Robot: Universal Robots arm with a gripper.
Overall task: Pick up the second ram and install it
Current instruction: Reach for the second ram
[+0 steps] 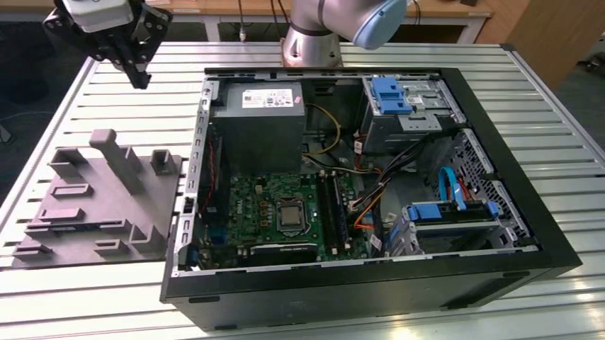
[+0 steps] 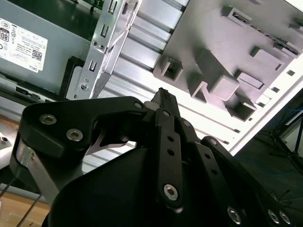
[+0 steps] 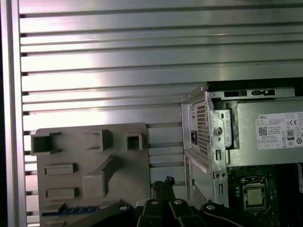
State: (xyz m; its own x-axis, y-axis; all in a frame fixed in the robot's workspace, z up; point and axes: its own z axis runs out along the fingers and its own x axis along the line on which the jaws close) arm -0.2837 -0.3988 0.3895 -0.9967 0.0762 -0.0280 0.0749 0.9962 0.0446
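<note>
Upper left in the exterior view, the gripper (image 1: 142,79) hangs with fingers pressed together, empty; a blue strip, possibly the second ram (image 3: 71,208), lies in the tray (image 1: 99,209).

Overhead light is glaring off the slatted tabletop (image 3: 118,61) in the first wrist view. Gripper (image 2: 163,97) is reading dark, underlit, in the second wrist view. Computer case (image 1: 378,283) interior is lying in soft shadow.

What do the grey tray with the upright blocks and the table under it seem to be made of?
The grey tray looks like matte plastic: uniform dull grey, no glints. The table looks like bare metal, probably aluminium: ribbed slats with bright streaky reflections.
</note>
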